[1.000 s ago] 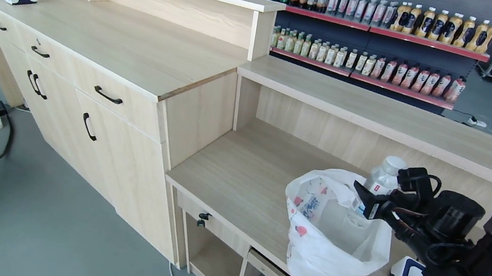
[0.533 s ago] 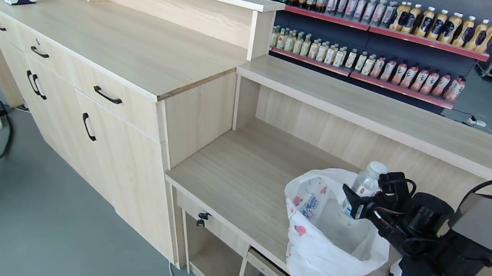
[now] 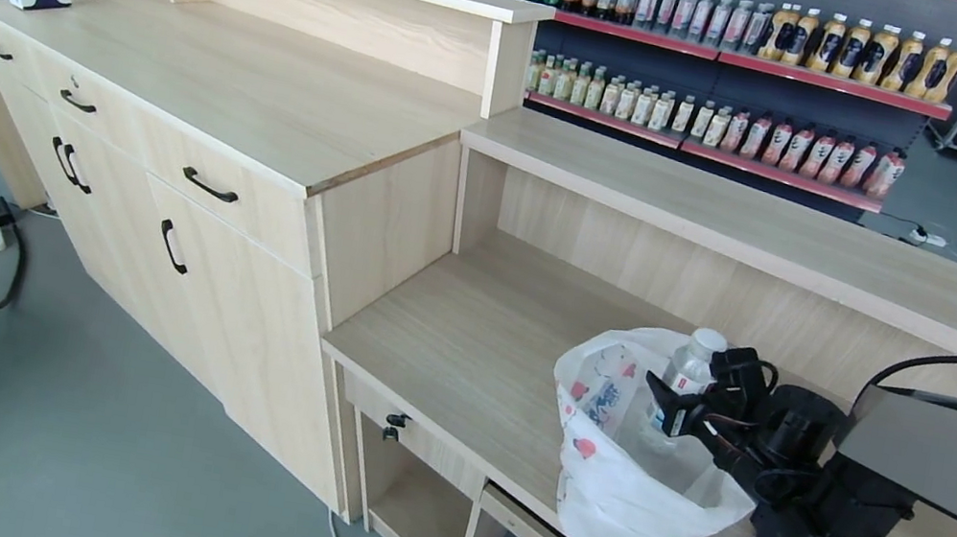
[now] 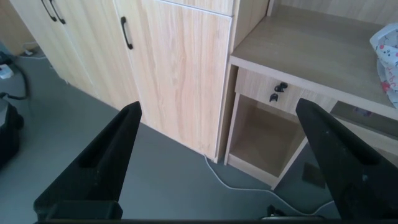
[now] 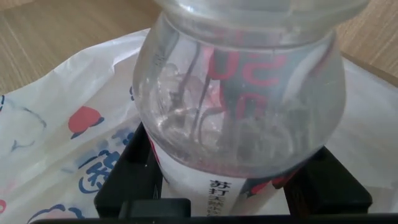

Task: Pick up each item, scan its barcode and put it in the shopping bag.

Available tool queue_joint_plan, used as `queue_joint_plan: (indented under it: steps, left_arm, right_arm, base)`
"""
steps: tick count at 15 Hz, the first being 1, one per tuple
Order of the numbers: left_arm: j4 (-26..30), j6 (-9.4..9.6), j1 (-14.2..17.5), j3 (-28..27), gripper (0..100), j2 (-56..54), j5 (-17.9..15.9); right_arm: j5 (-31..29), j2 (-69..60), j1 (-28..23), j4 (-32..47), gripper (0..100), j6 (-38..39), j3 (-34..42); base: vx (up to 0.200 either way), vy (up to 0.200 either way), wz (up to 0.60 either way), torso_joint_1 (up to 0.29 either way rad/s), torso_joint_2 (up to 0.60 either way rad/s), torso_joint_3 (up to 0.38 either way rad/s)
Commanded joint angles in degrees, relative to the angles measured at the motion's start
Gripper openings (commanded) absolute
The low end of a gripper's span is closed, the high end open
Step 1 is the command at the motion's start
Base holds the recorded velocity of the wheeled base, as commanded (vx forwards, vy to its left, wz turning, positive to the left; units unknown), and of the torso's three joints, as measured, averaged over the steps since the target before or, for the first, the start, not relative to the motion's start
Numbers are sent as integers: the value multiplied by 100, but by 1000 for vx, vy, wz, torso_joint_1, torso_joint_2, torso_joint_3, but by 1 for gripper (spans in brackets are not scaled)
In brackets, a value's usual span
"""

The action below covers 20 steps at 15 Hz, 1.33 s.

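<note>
Lower right, the right gripper (image 3: pixel 671 408), jaws clamped on a clear bottle (image 3: pixel 687 371), holds it in the white shopping bag (image 3: pixel 600 469) mouth near the wooden counter (image 3: pixel 477 336) front edge. The left gripper (image 4: pixel 217 109) hangs with jaws spread wide over open grey floor (image 3: pixel 75 415).

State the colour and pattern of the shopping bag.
White shopping bag with red and blue prints; clearest in the right wrist view.

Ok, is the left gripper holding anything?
No, the left gripper stands open, with just the cabinets and floor showing through the gap.
</note>
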Motion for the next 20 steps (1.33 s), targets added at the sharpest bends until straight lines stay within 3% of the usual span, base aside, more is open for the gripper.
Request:
queue_joint_plan:
  steps: [1, 4, 5, 9, 14, 17, 19, 20]
  left_arm:
    - [0, 0, 0, 0, 100, -2, 0]
    - [0, 0, 0, 0, 100, -2, 0]
    - [0, 0, 0, 0, 100, -2, 0]
    - [0, 0, 0, 0, 100, -2, 0]
    - [0, 0, 0, 0, 100, -2, 0]
    - [0, 0, 0, 0, 100, -2, 0]
    - [0, 0, 0, 0, 100, -2, 0]
    - [0, 0, 0, 0, 100, -2, 0]
  right_arm:
    - [-1, 97, 1, 23, 0, -4, 30]
    - [-1, 124, 1, 23, 0, -4, 21]
    - [-1, 124, 1, 23, 100, -4, 30]
    - [-10, -869, 36, 252, 100, 40, 92]
    - [-37, -4148, -17, 2458, 100, -4, 1375]
    - [-28, -5932, -808, 3249, 100, -277, 2078]
    - [-63, -6899, -2363, 4559, 100, -1428, 1867]
    - [-89, -7189, -2944, 4998, 100, -1490, 1726]
  base:
    - [0, 0, 0, 0, 0, 0]
    - [0, 0, 0, 0, 0, 0]
    - [0, 0, 0, 0, 0, 0]
    - [0, 0, 0, 0, 0, 0]
    - [0, 0, 0, 0, 0, 0]
    - [0, 0, 0, 0, 0, 0]
    - [0, 0, -300, 1, 1, 1]
    - [0, 0, -600, -2, 2, 2]
